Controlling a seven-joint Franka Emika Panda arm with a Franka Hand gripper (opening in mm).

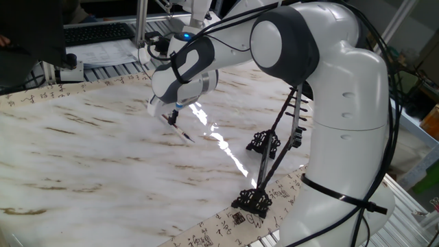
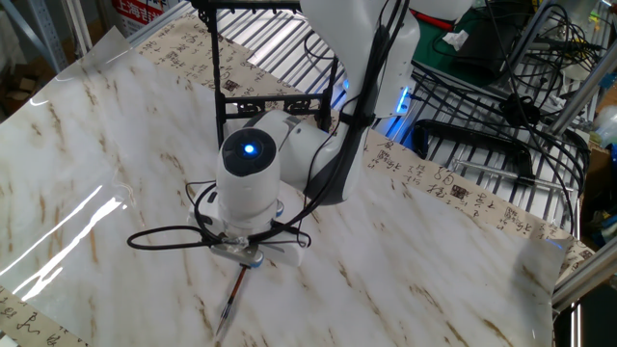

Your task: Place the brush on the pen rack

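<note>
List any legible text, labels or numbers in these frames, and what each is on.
Nothing can be read with confidence.
Black brush-written characters run along the beige paper border strip of the marble-patterned table mat: too small to read.
Red sign with white characters at the top edge: blurred and cut off.
White robot arm: no visible markings.

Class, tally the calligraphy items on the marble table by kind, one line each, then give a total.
Brush: 1
Pen rack: 1
Total: 2
</note>
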